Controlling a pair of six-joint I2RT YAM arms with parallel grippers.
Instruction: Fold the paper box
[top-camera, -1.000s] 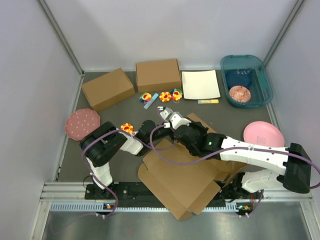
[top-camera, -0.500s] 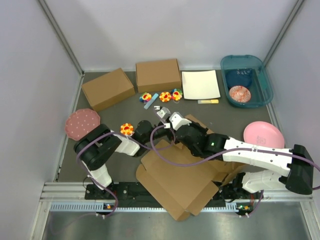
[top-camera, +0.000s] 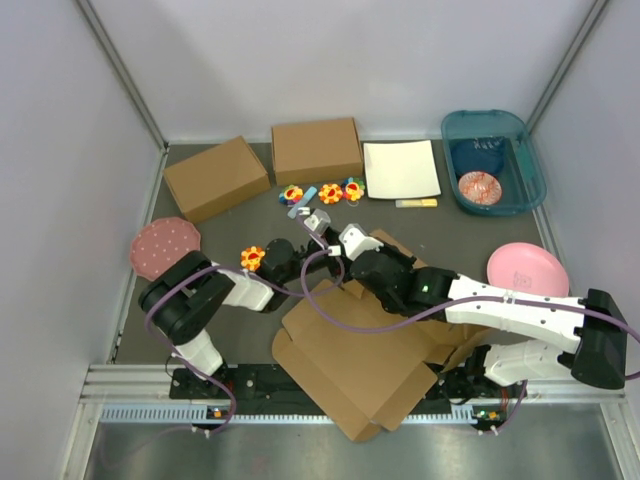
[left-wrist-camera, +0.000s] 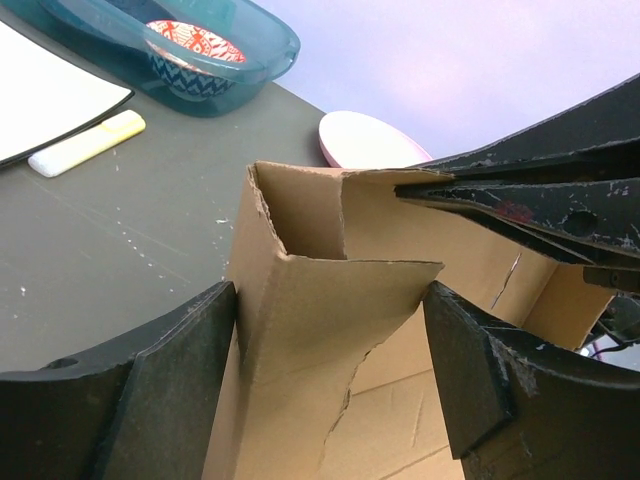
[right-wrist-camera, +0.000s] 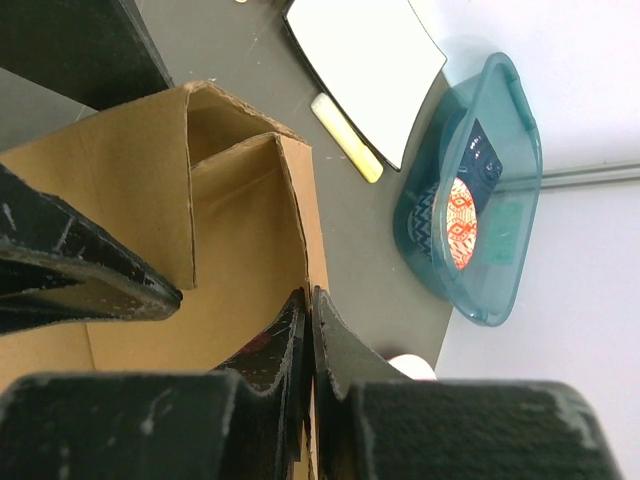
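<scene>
Looking down from the top camera, the paper box is lying mostly flat on the dark worktop at the near edge, between the two arm bases, with its far side folded up where both arms meet. The right gripper is clamped tight on a thin upright wall of the cardboard, and you can see that edge running straight into the pinched fingers in its wrist view. The left gripper has its jaws spread wide, with a folded-up corner flap filling the gap between them. Honestly I can't tell if it's squeezing the flap or just sitting around it. The right arm's dark fingers show just beside that flap in the left wrist view. Farther back there are two ready-made cardboard boxes, a white sheet next to them, and a teal bin holding a patterned bowl. A pink plate sits to the right of the mailer, a speckled plate to the left.
</scene>
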